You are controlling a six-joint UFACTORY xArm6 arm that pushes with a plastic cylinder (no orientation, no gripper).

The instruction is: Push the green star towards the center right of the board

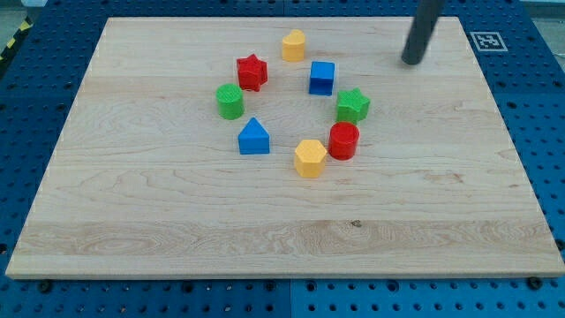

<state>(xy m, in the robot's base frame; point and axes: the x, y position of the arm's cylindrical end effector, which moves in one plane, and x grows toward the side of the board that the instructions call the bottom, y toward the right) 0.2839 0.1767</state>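
one green star (352, 105) well below-left of my tip (411, 62).

I see a wooden board (132, 221) on a blue pegboard table (547, 132). Blocks sit in a loose ring — yellow block (294, 44) at the view's top, red star (252, 71), blue cube (322, 77), green cylinder (229, 102), blue house-shaped block (254, 137), yellow hexagon (310, 158) touching the red cylinder (344, 140). A printed marker tag (486, 41) sits at the board's top-right corner.

Green star (352, 105), red cylinder (343, 140), blue cube (322, 77), pale wooden board (159, 203).
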